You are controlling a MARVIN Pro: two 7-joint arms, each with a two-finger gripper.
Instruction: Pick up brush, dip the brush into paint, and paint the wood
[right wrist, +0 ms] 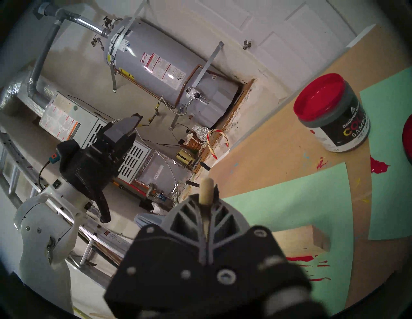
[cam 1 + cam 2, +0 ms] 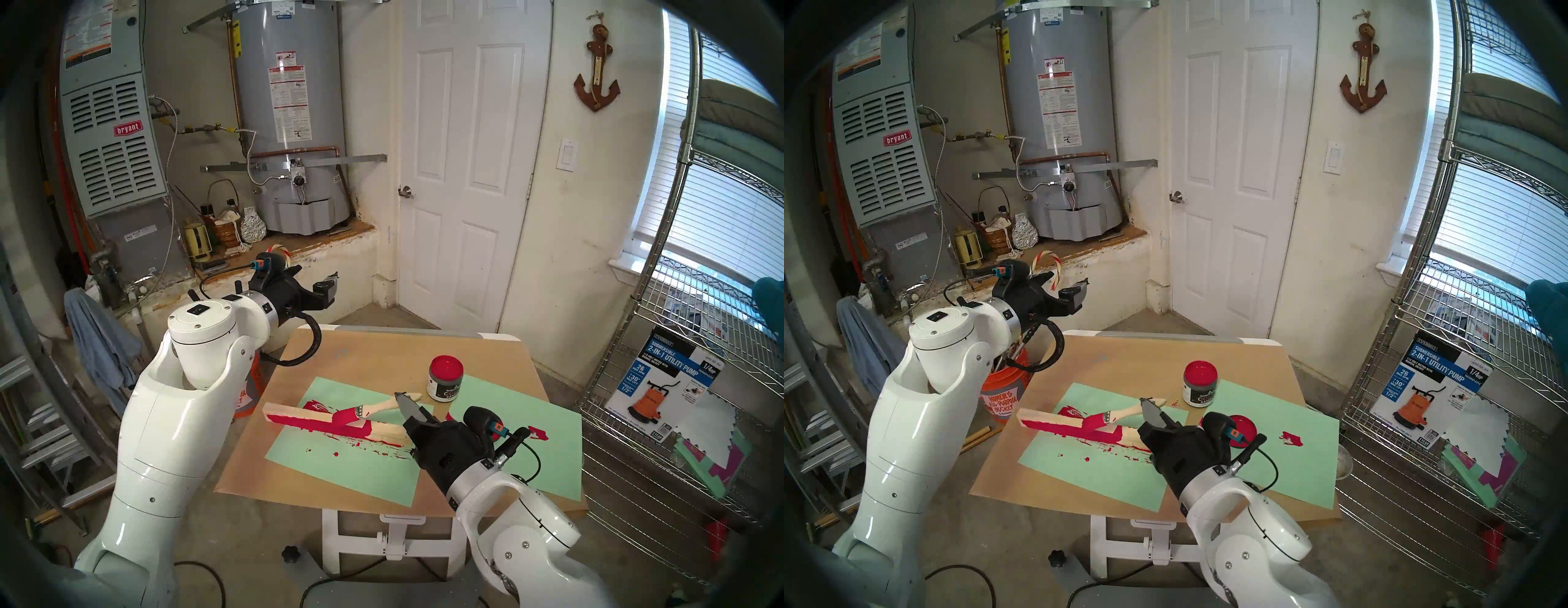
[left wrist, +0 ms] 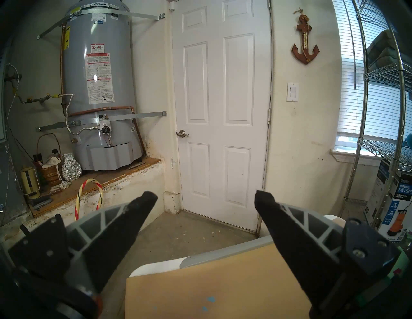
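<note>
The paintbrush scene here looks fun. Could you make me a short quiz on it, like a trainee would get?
1. True or false: the right gripper is shut on the brush.
2. Where do the bristles rest? A) in the paint jar B) on the wood C) on bare green paper
3. Fill in: the left gripper hangs ____ and empty, away from the table.

Key: 1 true. 2 B. 3 open.

Paper-covered table [image 2: 373, 352]: two green sheets [image 2: 339, 471], paint jar [image 2: 444, 380], red lid [image 2: 1246, 429].
</note>
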